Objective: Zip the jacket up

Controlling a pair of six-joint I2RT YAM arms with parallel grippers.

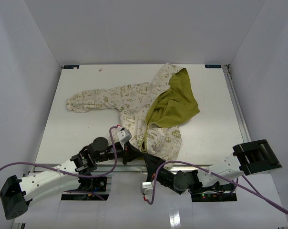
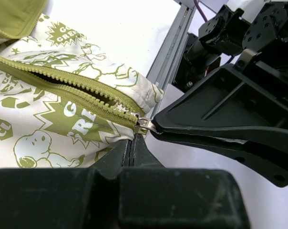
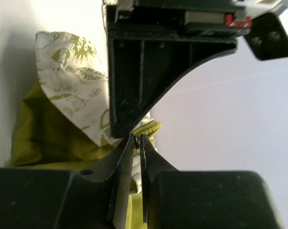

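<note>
**Pinching a zipper pull at the hem of a small jacket**

Lying spread on the white counter, the small hooded fabric jacket, cream with a green printed pattern, sits towards the middle and far side. One long sleeve stretches to the left, and its plain olive-green lining is folded open at the upper right. The jacket's bottom hem reaches the near edge of the counter, beside a grey metal rail, and both black arms meet there.

Seen from the left wrist, the right end effector comes in from the right with its two fingers drawn to a point. It is clamped on the small silver metal zipper pull, which sits at the very bottom of the olive-green front zipper. Just above the pull the two rows of teeth already part. Farther up they spread wider, leaving a dark gap. The right wrist view shows the same fingers nearly pressed together, with only a thin slit between them.

The left end effector is clenched, its fingers closed flat against each other. Its tip rests at the hem just below the zipper pull, touching the printed fabric. Whether any cloth is caught between its fingers cannot be told. The two fingertip pairs sit just beside each other at the foot of the zipper.
</note>
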